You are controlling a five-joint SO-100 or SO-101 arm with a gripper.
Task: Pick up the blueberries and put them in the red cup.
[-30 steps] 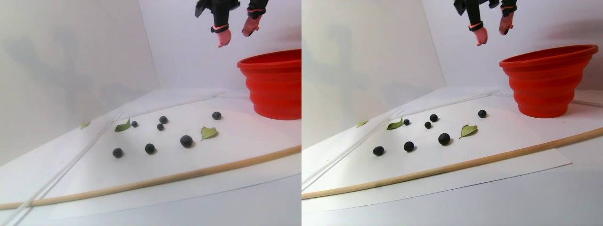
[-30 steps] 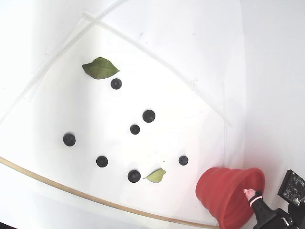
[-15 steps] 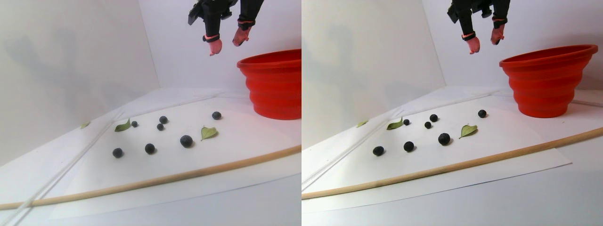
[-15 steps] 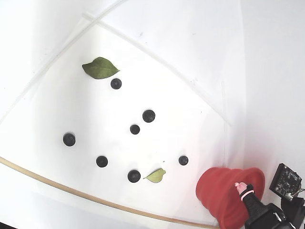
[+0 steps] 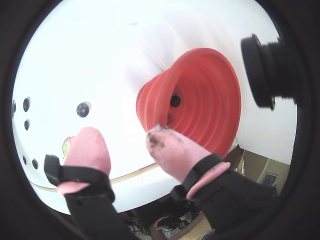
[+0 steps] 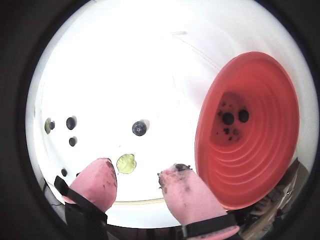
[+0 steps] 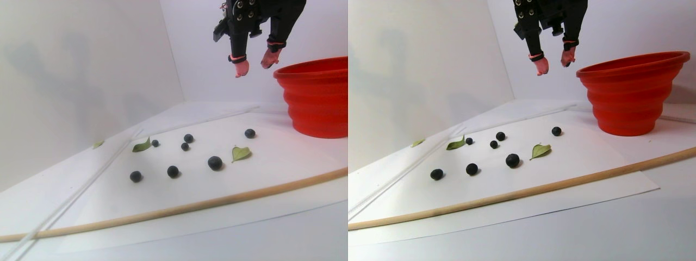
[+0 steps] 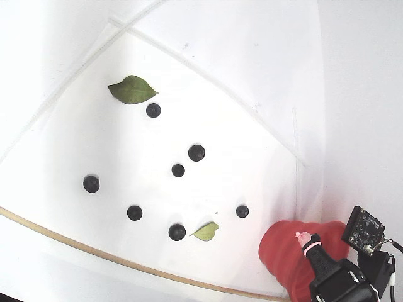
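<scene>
Several blueberries (image 7: 215,162) lie scattered on the white sheet, the nearest to the cup being one dark berry (image 8: 242,211). The red cup (image 7: 315,98) stands at the right of the sheet, and two blueberries (image 6: 228,118) rest on its stained bottom. My gripper (image 7: 251,64) hangs open in the air just left of the cup's rim, level with it and well above the sheet. Its pink fingertips (image 6: 97,182) are smeared dark and have nothing between them. In the fixed view only one pink fingertip (image 8: 302,238) shows, over the red cup (image 8: 283,251).
Green leaves (image 7: 241,153) (image 8: 132,90) lie among the berries. A thin wooden rod (image 7: 190,206) curves along the sheet's near edge. White walls close the back and left. A small circuit board (image 8: 363,229) rides on the arm.
The open gripper has moved left, away from over the cup's mouth, and come down to rim height. Berries and leaves have not moved.
</scene>
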